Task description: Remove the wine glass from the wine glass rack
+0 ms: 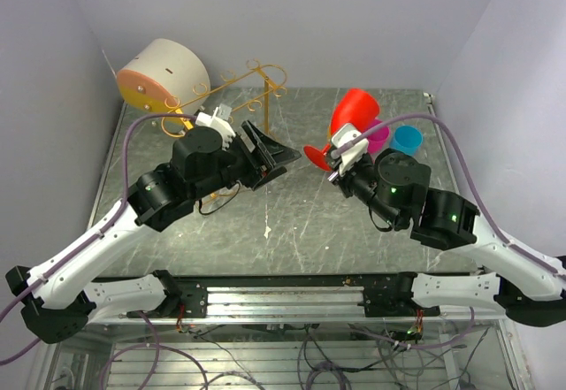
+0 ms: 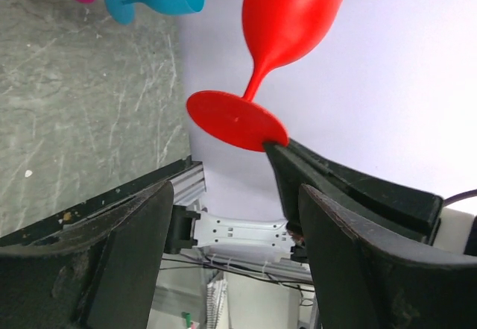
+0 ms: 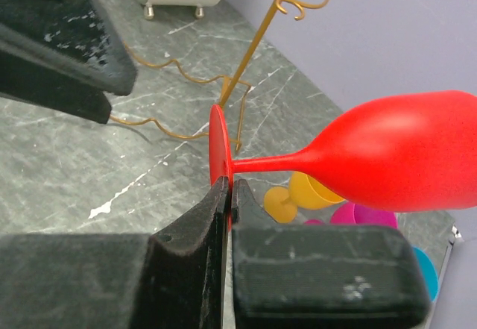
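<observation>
My right end effector [image 3: 227,187] is pinching the foot rim of the red wine glass [image 3: 402,154] between closed fingers. It is carrying the glass in the air, with the bowl sticking out sideways to the right of the fingers. My left end effector [image 1: 272,149] is gaping wide and empty, facing that foot without touching it. The gold wine glass rack [image 1: 256,89] is standing on the bench [image 1: 292,222] near the left end effector, well apart from the glass.

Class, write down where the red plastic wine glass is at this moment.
In the top view the red wine glass is right of centre, clear of the gold wire rack, its foot pinched in the right gripper, beside the pink cup.
</observation>
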